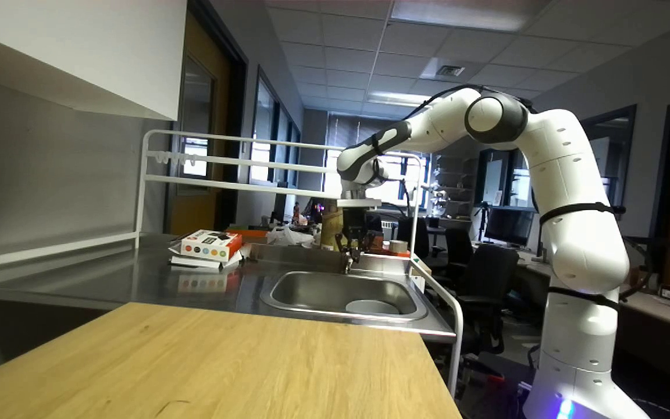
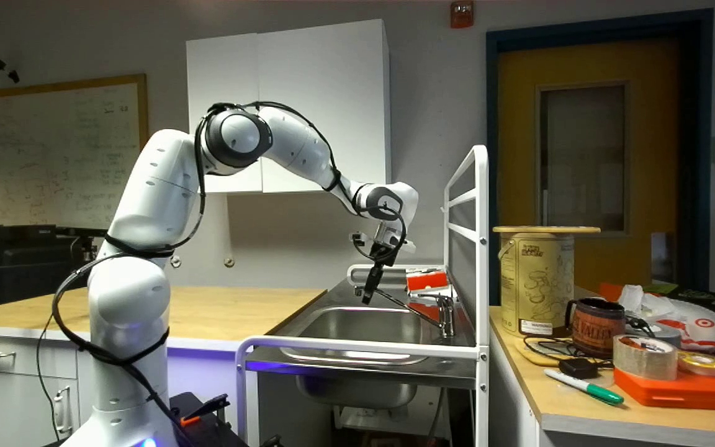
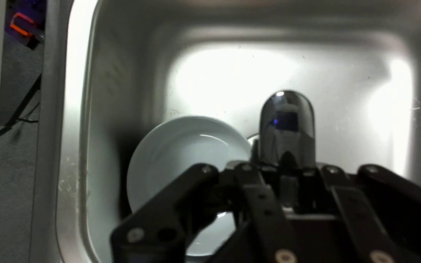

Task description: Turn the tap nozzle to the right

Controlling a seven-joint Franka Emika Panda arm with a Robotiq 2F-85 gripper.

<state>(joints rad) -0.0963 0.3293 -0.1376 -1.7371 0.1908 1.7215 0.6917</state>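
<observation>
The tap nozzle (image 2: 406, 305) is a slim shiny tube. It slants up from the tap body (image 2: 447, 315) out over the steel sink basin (image 2: 357, 323). My gripper (image 2: 368, 293) points down at the nozzle's free end. In the wrist view the rounded nozzle tip (image 3: 287, 126) sticks out past the black gripper fingers (image 3: 288, 170). The fingers lie close on both sides of the nozzle and look shut on it; the contact itself is dark. In an exterior view the gripper (image 1: 351, 251) stands behind the sink (image 1: 271, 299), and the nozzle is mostly hidden.
A pale round dish (image 3: 174, 157) lies in the basin. White rack rails (image 1: 288, 166) rise behind the sink, and a low rail (image 2: 357, 343) runs along its side. A red and white box (image 1: 210, 244) sits on the steel counter. A wooden table (image 1: 224, 361) adjoins the counter.
</observation>
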